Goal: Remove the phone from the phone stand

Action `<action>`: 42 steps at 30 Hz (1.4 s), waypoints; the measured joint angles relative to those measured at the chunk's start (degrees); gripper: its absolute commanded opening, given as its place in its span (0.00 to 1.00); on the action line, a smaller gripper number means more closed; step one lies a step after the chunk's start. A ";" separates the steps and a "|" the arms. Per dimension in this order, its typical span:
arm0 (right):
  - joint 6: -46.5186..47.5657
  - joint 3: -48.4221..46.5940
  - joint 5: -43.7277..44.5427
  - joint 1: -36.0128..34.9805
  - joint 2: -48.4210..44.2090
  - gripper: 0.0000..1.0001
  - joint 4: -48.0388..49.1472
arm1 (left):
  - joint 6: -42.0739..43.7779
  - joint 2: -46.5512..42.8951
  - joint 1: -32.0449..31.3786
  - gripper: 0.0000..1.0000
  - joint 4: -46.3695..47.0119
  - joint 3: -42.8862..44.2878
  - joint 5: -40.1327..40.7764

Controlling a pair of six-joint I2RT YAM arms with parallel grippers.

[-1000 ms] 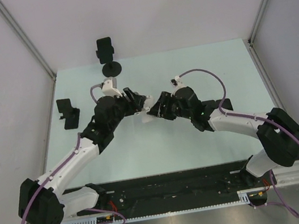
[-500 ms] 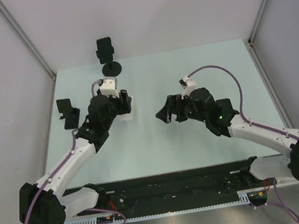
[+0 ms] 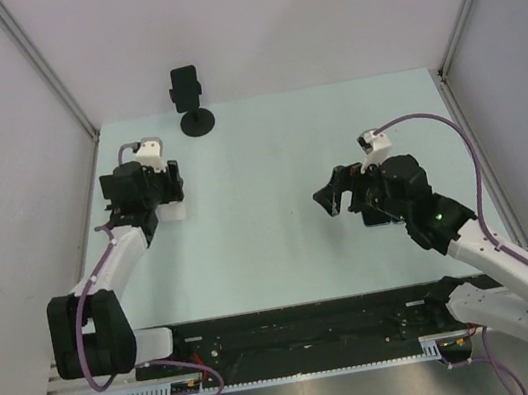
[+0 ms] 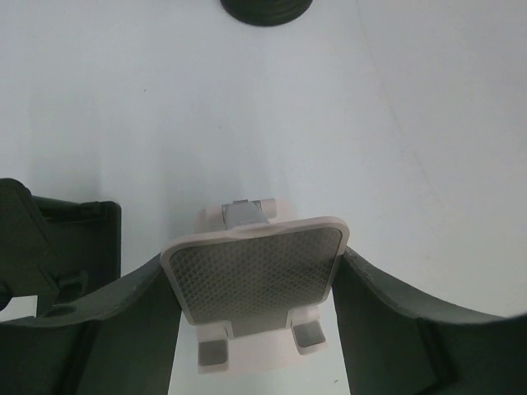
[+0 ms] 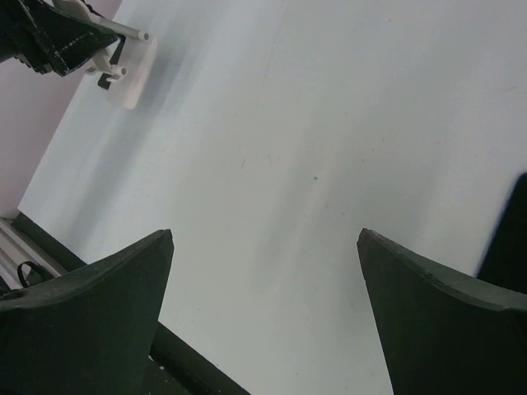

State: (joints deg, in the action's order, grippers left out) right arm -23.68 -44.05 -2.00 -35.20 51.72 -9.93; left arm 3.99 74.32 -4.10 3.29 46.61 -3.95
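Note:
My left gripper (image 3: 164,194) is shut on the sides of an empty white phone stand (image 3: 172,211) at the left of the table. In the left wrist view the stand's grey gridded plate (image 4: 255,276) sits between my fingers (image 4: 123,329), with its feet above the table. My right gripper (image 3: 331,196) is open and empty above the table's right half; its wrist view (image 5: 263,247) shows only bare table between the jaws. A black flat thing (image 3: 380,218), possibly the phone, lies under my right wrist and is mostly hidden. It also shows at the edge of the right wrist view (image 5: 512,234).
A black clamp holder (image 3: 187,87) on a round base (image 3: 196,121) stands at the back. A second black stand (image 4: 78,239) sits just left of the white one. White walls close in the table on three sides.
My left gripper carried the white stand from the table's middle to the left side. My right arm drew back to the right, with its gripper open.

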 measured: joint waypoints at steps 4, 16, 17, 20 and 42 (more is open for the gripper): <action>0.85 1.55 -0.57 1.25 -3.06 1.00 -3.34 | 2.54 3.06 3.76 0.12 0.26 0.00 -3.41; 1.16 3.96 -3.98 5.46 -7.74 0.99 -7.45 | 5.60 11.58 10.19 0.14 2.14 1.55 -9.62; 1.07 4.07 -4.17 5.64 -8.02 0.99 -7.58 | 5.62 11.91 10.25 0.14 2.32 1.70 -9.86; 0.76 4.48 -4.57 5.84 -8.79 0.99 -7.87 | 5.64 12.33 10.38 0.14 2.84 1.77 -10.05; 0.00 6.71 -7.15 9.44 -12.07 0.99 -9.49 | 6.16 14.32 14.05 0.31 6.86 1.84 -10.86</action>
State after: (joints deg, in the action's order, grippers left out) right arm -23.68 -37.34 -9.15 -25.76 39.66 -19.42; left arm 10.15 88.64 9.96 10.15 48.45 -14.81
